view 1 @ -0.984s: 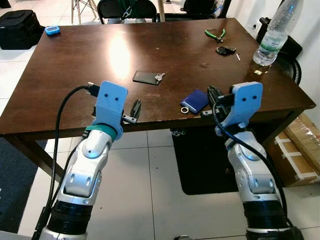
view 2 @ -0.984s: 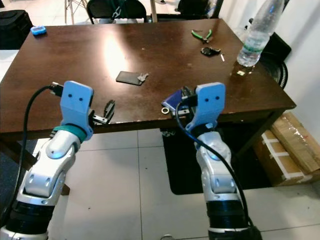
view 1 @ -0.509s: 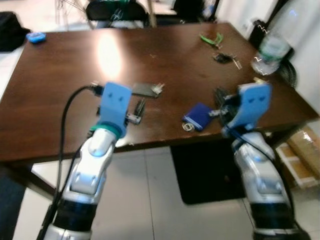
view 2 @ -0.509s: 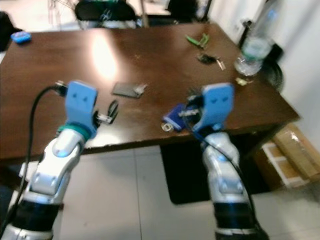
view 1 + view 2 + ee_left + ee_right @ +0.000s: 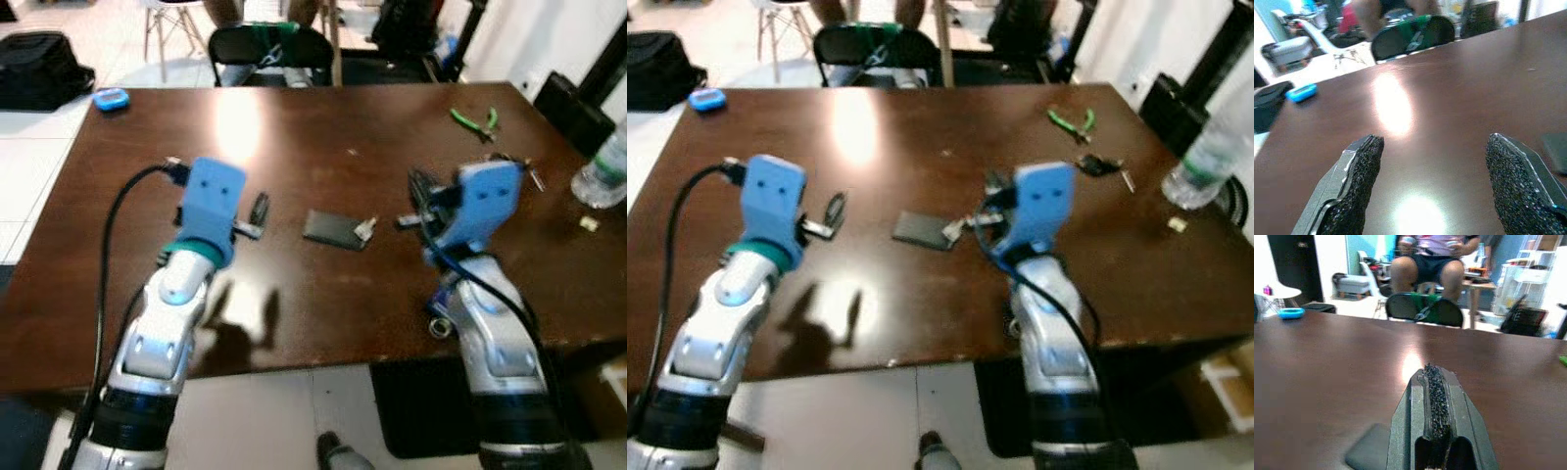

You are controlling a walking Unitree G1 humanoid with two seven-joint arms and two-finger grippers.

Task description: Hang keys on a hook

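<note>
Hovered over the table [image 5: 127, 284], left gripper [image 5: 1437, 188] spread wide, right gripper [image 5: 1433, 416] pressed shut on nothing. Keys [image 5: 364, 228] lay by the dark card [image 5: 333, 229], between both. Best to open the right and descend squarely onto the ring.

Both arms now reach farther over the desk [image 5: 323, 127]: the left hand [image 5: 258, 209] and right hand [image 5: 419, 196] flank the keys [image 5: 364, 228], no longer at the near edge.

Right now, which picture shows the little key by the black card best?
The left eye view: the key lies in the open, touching the black card. In the right eye view the right gripper partly hides it. The wrist views show the card only.
</note>
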